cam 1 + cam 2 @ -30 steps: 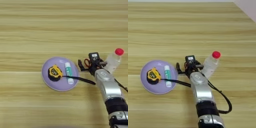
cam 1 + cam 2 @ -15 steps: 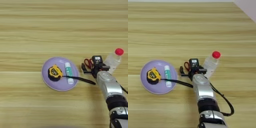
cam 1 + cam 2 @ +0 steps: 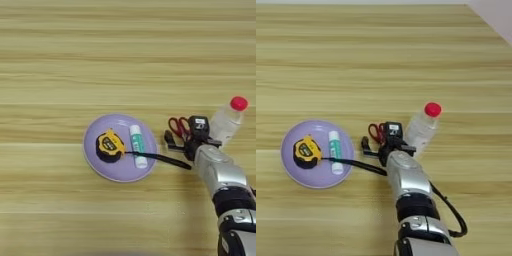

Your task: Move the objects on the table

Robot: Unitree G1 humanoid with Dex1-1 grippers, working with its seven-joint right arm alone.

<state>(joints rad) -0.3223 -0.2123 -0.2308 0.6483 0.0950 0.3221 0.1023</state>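
Clear plastic, the bottle (image 3: pixel 421 129) right of my gripper (image 3: pixel 376 145) looks light and tippy, best gripped mid-body; my fingers are parted wide.

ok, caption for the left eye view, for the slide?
Right gripper between purple plate holding tape measure, glue stick, and bottle.

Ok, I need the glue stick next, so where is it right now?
The glue stick lies on the purple plate, just right of the yellow tape measure, left of the gripper.
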